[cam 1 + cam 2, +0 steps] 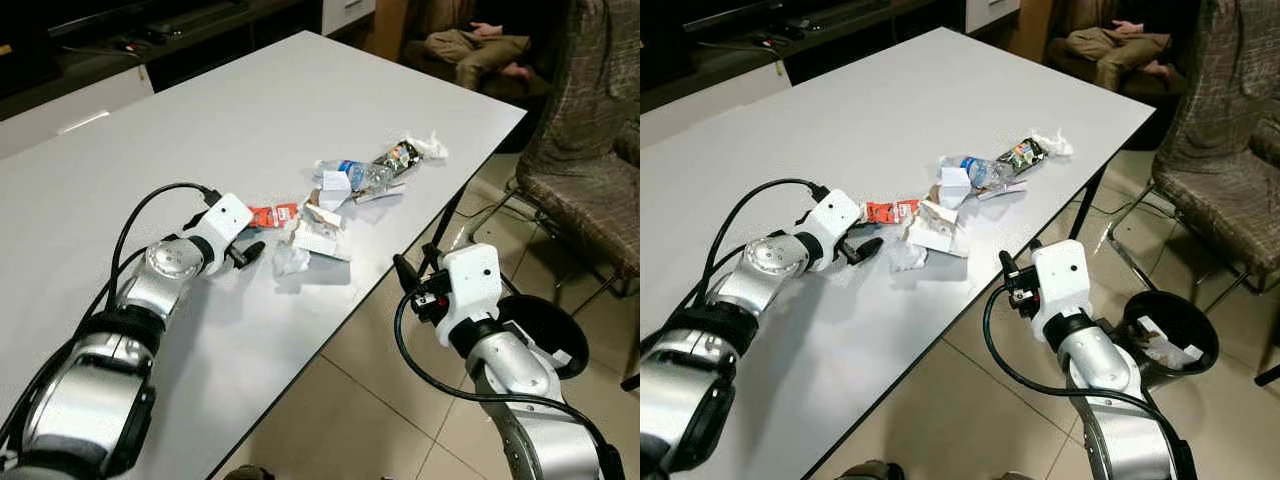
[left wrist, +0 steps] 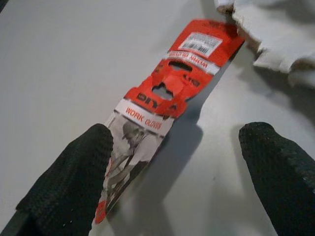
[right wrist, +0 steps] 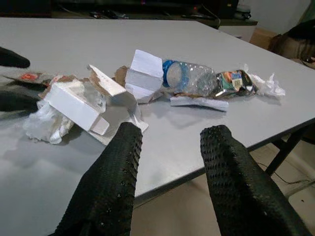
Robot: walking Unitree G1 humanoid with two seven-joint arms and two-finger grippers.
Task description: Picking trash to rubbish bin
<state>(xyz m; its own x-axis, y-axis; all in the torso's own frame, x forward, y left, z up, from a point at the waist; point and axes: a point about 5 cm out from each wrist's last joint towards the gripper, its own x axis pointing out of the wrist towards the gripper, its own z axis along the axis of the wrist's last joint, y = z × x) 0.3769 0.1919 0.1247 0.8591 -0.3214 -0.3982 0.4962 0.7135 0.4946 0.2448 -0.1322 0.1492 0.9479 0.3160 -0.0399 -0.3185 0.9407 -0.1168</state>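
A heap of trash lies near the white table's [image 1: 180, 120] right edge: a red work-gloves card [image 1: 272, 214], a crumpled tissue [image 1: 291, 260], torn white boxes [image 1: 320, 236], a crushed plastic bottle [image 1: 360, 174] and a snack wrapper [image 1: 400, 155]. My left gripper [image 1: 246, 246] rests low on the table, open, its fingers to either side of the card's [image 2: 172, 93] near end, one fingertip [image 2: 93, 147] touching it. My right gripper [image 1: 412, 268] hangs open just off the table's edge, facing the boxes [image 3: 74, 103] and bottle [image 3: 194, 77]. The black rubbish bin [image 1: 1168, 330] stands on the floor beside my right arm.
A grey padded chair [image 1: 590, 190] stands to the right of the table, behind the bin. A person [image 1: 480, 45] sits beyond the far corner. A dark low cabinet [image 1: 100, 40] runs along the back left. The table's metal leg [image 1: 1092, 205] is near the bin.
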